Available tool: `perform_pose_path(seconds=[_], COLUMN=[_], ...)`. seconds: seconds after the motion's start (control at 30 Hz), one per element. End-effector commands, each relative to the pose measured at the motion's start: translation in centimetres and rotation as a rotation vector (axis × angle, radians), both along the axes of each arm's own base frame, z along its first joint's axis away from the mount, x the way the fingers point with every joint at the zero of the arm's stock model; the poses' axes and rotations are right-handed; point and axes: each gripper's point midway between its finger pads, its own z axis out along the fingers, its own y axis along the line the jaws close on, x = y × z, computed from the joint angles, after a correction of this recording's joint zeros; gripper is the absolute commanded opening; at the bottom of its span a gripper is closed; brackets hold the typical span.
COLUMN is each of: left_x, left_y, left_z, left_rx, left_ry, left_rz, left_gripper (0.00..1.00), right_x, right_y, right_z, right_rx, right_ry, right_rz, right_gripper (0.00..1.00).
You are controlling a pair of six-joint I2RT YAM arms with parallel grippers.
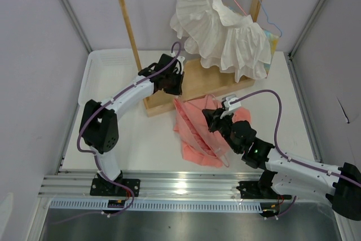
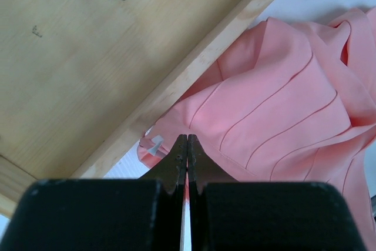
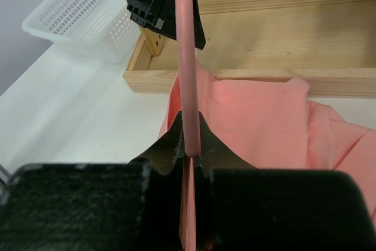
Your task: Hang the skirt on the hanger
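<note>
The salmon-pink skirt (image 1: 194, 139) lies crumpled on the white table in front of the wooden rack base (image 1: 197, 83); its pleats (image 2: 276, 104) fill the left wrist view. My right gripper (image 1: 213, 118) hovers over the skirt's upper part, shut on the thin pink wire of the hanger (image 3: 187, 57), which runs from between its fingers (image 3: 189, 130) away over the skirt (image 3: 258, 121). My left gripper (image 1: 176, 86) sits at the base's front edge, above the skirt's top corner. Its jaws (image 2: 187, 139) are shut, and the skirt's top corner is pinched between them.
A white ruffled garment (image 1: 225, 32) hangs on the wooden rack at the back, with a light-blue hanger (image 1: 265, 18) beside it. A white mesh basket (image 1: 110, 69) stands at the back left. The rack's base board (image 3: 282, 33) lies just beyond the skirt.
</note>
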Motion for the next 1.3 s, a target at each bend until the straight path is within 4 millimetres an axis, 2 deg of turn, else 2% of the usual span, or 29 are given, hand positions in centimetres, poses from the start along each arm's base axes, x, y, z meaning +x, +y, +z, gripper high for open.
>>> perform_pose_path(seconds=[0.0, 0.13, 0.27, 0.5, 0.63, 0.8, 0.9, 1.1, 1.2, 1.27], left_x=[0.6, 1.5, 1.0, -0.5, -1.0, -1.3, -1.0, 0.3, 0.4, 0.4], left_y=[0.5, 0.9, 0.2, -0.9, -1.1, -1.6, -0.8, 3.1, 3.9, 4.4], left_z=[3.1, 3.7, 4.8, 4.8, 4.5, 5.0, 4.8, 4.1, 3.1, 1.7], left_rx=[-0.005, 0.014, -0.032, -0.051, -0.055, -0.066, -0.038, 0.06, 0.031, 0.041], left_ry=[-0.084, -0.102, -0.101, -0.077, -0.069, -0.077, -0.083, -0.112, -0.093, -0.057], left_rz=[0.021, 0.056, 0.034, -0.031, -0.038, -0.046, -0.008, 0.183, 0.223, 0.244], left_gripper=[0.0, 0.0, 0.0, 0.0, 0.0, 0.0, 0.0, 0.02, 0.05, 0.06], right_x=[0.4, 0.0, 0.1, 0.4, 0.8, 1.1, 1.3, 1.3, 1.0, 0.9], right_y=[-0.9, -1.5, -2.0, -0.7, -0.2, 0.2, 0.4, 0.3, 0.0, -0.2], right_z=[1.9, 1.8, 1.8, 1.7, 1.7, 1.6, 1.5, 0.9, 0.8, 0.7], right_rx=[0.052, 0.052, 0.057, 0.056, 0.054, 0.043, 0.035, 0.01, 0.016, 0.019], right_ry=[-0.04, -0.035, -0.04, -0.052, -0.06, -0.068, -0.066, -0.032, -0.017, -0.011], right_rz=[-0.047, -0.053, -0.07, -0.033, -0.035, -0.032, -0.04, -0.042, -0.045, -0.05], right_gripper=[0.0, 0.0, 0.0, 0.0, 0.0, 0.0, 0.0, 0.0, 0.0, 0.0])
